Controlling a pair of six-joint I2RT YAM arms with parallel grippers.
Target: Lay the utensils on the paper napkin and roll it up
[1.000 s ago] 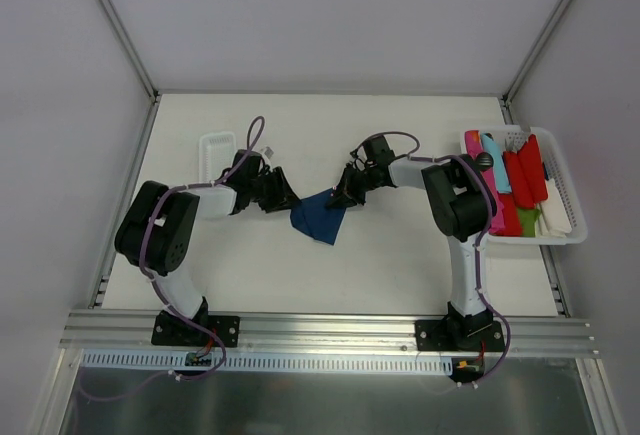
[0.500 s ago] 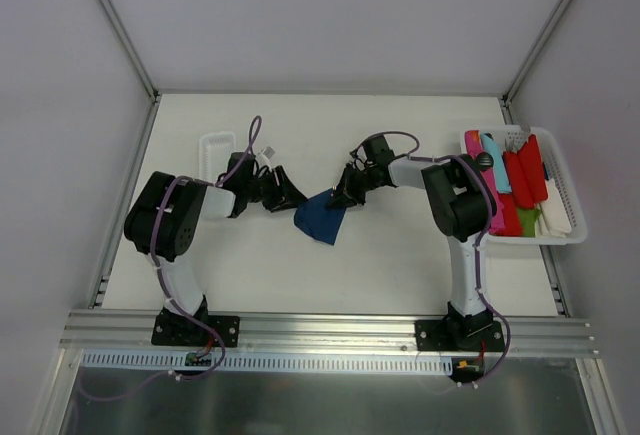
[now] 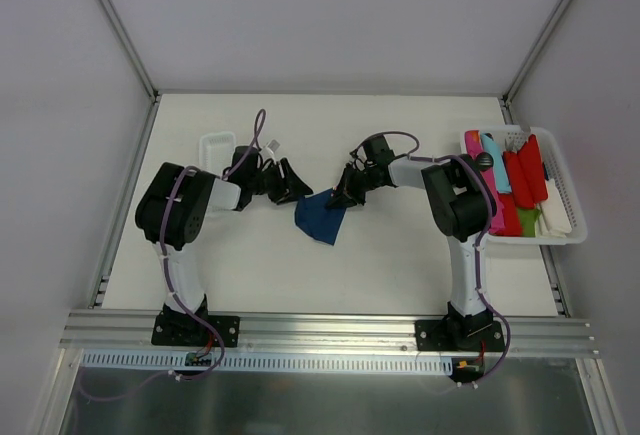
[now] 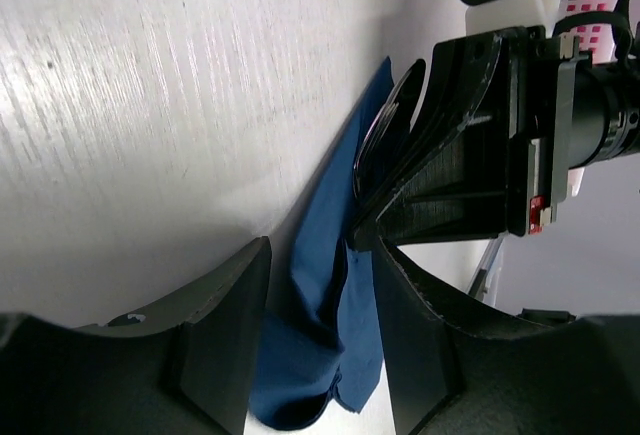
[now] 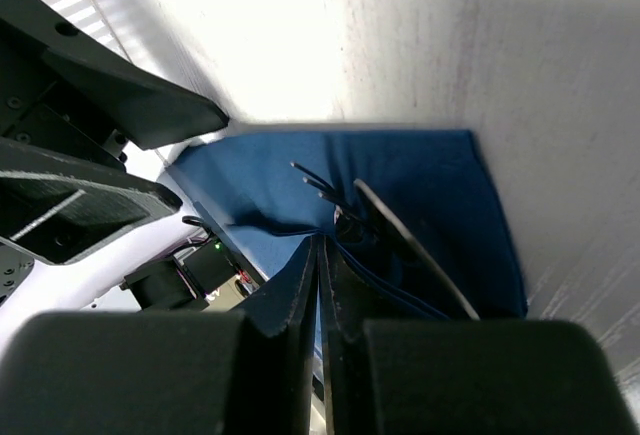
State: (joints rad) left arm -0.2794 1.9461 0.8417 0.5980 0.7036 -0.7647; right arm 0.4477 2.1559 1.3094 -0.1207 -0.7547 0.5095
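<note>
Navy napkin (image 3: 322,217) crumpled on the counter (image 3: 400,255) between both arms, right end effector (image 5: 322,247) pinched closed on a raised fold, utensils (image 5: 398,240) lying on the cloth just beside it, left end effector (image 4: 320,255) spread apart, fingers straddling the opposite corner.

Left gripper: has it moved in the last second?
Yes. The left gripper has slid right and a little toward the back, farther from the white tray and up to the napkin's edge.
</note>
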